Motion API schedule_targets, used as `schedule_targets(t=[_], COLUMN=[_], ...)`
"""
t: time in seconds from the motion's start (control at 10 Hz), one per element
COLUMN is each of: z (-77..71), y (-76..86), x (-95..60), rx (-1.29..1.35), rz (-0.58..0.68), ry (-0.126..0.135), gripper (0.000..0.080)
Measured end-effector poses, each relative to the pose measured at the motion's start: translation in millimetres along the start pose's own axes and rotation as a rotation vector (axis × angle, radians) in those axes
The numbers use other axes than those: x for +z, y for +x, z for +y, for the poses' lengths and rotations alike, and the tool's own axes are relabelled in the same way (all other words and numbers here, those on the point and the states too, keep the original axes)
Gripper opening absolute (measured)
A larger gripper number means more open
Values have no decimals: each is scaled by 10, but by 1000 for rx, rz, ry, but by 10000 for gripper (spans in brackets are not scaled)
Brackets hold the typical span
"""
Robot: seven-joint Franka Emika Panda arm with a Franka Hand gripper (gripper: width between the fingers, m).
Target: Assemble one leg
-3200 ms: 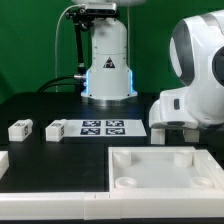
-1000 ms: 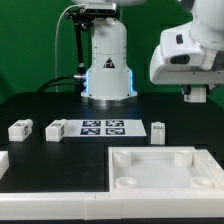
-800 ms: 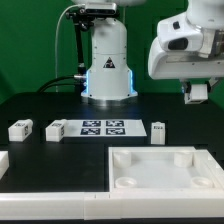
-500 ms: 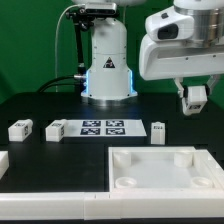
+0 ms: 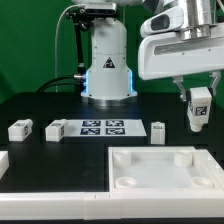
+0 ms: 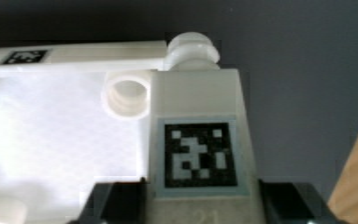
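The tool (image 5: 199, 100) is closed partway on the leg (image 5: 200, 113), with one finger pressed to each side of the small white block. The leg hangs upright in the air, lifted clear of the black desk (image 5: 60, 160) and above the far corner of the big white panel (image 5: 160, 172) on the exterior view's right. Its black-and-white tag faces the exterior camera.

In the wrist view the tool (image 6: 199, 197) has the leg (image 6: 199, 105) by its tagged end. The round peg (image 6: 194, 45) at the other end points away from the fingers (image 6: 115, 200) towards the panel (image 6: 51, 120). One of the panel's round corner sockets (image 6: 131, 93) shows just beside the leg.

A second block (image 5: 158, 131) stands on the desk just beyond the panel's far edge. The marker board (image 5: 103, 126) lies flat a little farther from that edge. A third block (image 5: 57, 128) and a fourth block (image 5: 19, 129) sit well off past the panel's far left corner, as the exterior view has it.
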State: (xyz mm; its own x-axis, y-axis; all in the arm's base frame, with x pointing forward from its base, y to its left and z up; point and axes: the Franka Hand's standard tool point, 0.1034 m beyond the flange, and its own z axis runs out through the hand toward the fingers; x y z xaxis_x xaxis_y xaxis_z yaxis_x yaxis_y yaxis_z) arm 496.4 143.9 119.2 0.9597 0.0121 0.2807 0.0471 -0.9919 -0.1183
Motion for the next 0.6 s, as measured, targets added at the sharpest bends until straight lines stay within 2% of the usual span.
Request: schedule_targets(t=[0.2,0.4,0.5,0.6], z=[189,279,359,412], y=[364,666,774,816], x=[78,128,149,166], rx=[-65,-107,-122,-131], rz=[27,48,58,65], ry=[-9,-13,-19,-23], gripper=[291,291,291,291])
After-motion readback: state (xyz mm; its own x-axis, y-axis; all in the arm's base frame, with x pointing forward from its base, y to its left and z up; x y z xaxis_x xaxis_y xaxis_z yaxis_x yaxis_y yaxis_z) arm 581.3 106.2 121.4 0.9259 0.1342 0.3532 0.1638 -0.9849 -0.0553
